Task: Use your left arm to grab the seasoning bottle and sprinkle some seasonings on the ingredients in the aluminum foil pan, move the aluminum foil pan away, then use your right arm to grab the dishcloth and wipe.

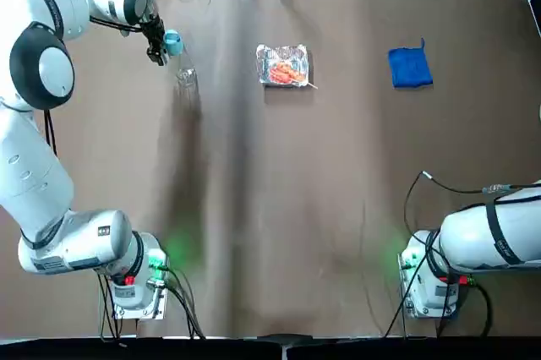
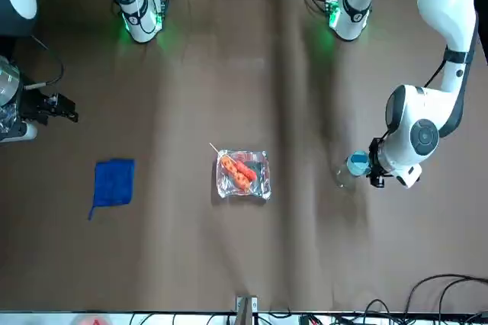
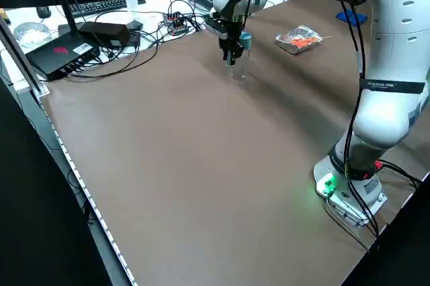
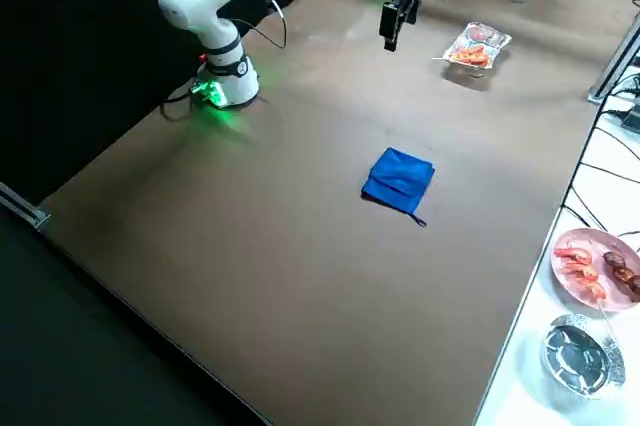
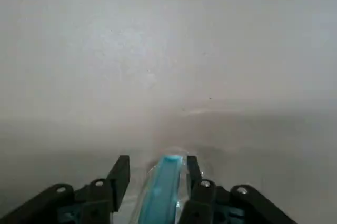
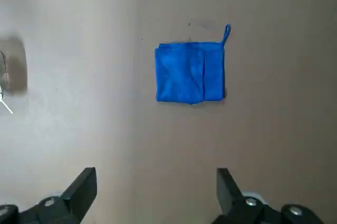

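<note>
the left arm [image 1: 30,157] reached forward from its green-lit base along the left side of the table, bent at its joints, with the wrist brought down near the far left part of the tabletop. its gripper [image 5: 157,156] was low beside the seasoning bottle [image 1: 187,78], the two fingers apart, one on each side of the light blue cap [image 5: 161,190]. the cap lay nearer one finger than the other; whether that finger touched it, i could not tell. the bottle stood upright, well apart from the foil pan, on the pan's left as the robot faced it.

the aluminum foil pan [image 1: 264,66] sat on the table [image 1: 296,233] between the bottle and the dishcloth. it held the red-orange ingredients [image 1: 287,74], and a thin skewer [image 1: 312,85] stuck out past its edge toward the cloth's side.

the right arm [image 1: 499,229] rose from its base and was raised high, parts of it outside the views. its gripper [image 6: 156,169] hung above the table on the right side, pointing down, its fingers wide apart with nothing between them. the blue dishcloth [image 1: 411,68] lay folded on the table to the right of the pan, a small loop [image 6: 227,31] at one corner, well below that gripper and untouched by it.
</note>
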